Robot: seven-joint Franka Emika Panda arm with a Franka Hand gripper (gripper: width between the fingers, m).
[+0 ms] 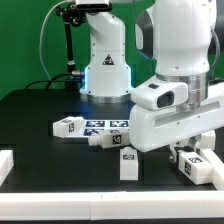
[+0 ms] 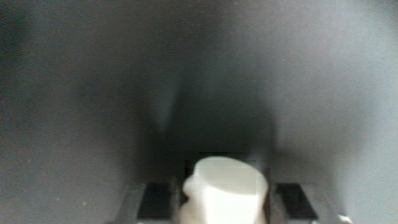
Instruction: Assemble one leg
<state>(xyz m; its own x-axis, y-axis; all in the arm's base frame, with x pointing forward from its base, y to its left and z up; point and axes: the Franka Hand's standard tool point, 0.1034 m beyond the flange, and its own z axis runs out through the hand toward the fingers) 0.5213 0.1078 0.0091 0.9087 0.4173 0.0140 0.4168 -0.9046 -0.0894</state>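
In the wrist view a white leg [image 2: 228,196] stands between my gripper's [image 2: 228,205] two dark fingers [image 2: 164,200], which are closed against its sides; only dark blurred table shows beyond it. In the exterior view my gripper [image 1: 184,150] hangs low over the table at the right. White tagged legs sit just below the hand, one lying flat and another [image 1: 191,166] under its middle. I cannot tell there which one is between the fingers. More legs lie further back [image 1: 68,126] [image 1: 108,140].
The marker board [image 1: 100,124] lies flat in front of the arm's white base [image 1: 105,70]. A white part's corner [image 1: 5,166] shows at the exterior view's left edge. A green wall stands behind the black table [image 1: 50,170].
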